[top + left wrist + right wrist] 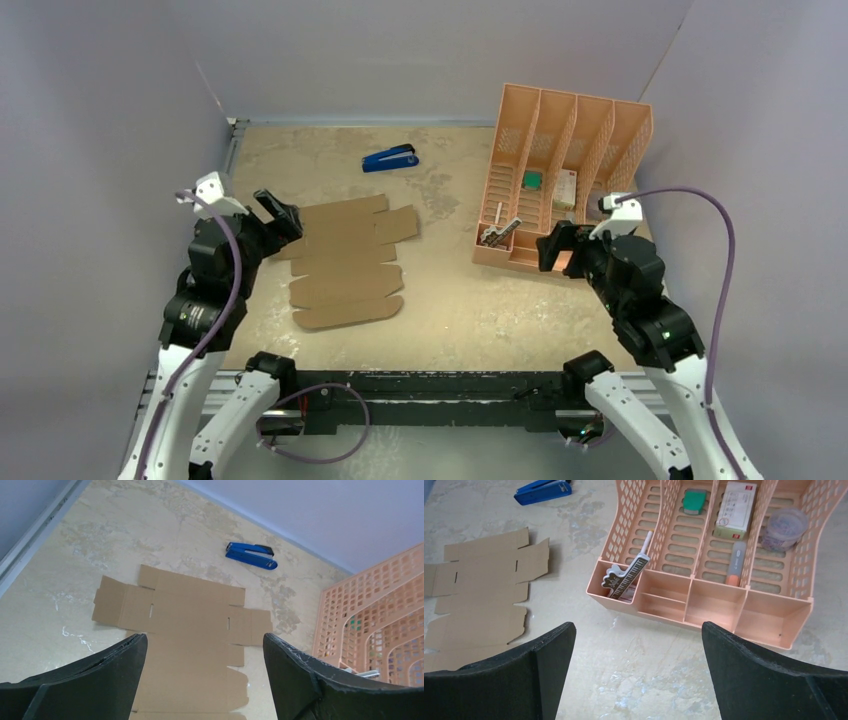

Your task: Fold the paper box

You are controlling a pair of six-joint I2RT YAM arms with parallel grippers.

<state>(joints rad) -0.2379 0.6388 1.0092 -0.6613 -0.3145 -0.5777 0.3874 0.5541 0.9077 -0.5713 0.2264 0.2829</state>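
Away from the bases, the left gripper [279, 216] is hovering with its jaws spread wide and nothing between them, right at the left edge of the paper box [345, 265]; the box is lying as a flat die-cut sheet on the left half of the table [450, 300], its long axis running away from the arms; the right gripper [556, 248], equally wide and empty, is hanging well apart by the peach organizer [570, 140]; the left arm is therefore looking the nearer for the first fold; a blue stapler [390, 158] is lying beyond the sheet.

Flat brown paper box [345, 262] by the left hand [280, 213], blue stapler [390, 158] behind, peach organizer [527, 110] near the right hand [558, 250].
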